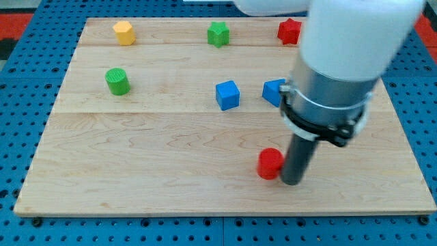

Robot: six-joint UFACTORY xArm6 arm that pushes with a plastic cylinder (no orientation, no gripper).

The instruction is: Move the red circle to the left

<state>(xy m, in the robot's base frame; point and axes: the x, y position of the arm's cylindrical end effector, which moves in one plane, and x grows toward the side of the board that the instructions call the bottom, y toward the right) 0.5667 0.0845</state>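
Push step in hand, by the look of it: my tip point(291, 182) down on the wooden surface point(136, 178), touching or just beside the red circle point(270, 163) on its right side, near the view's bottom. No claw on this rig, only the rod, so nothing to open or close. Next move probably calls for a straight slide toward the view's left, contact kept centred so the circle does not roll off. Blue cube point(228, 95) well above the path. No brands, labels or writing readable.
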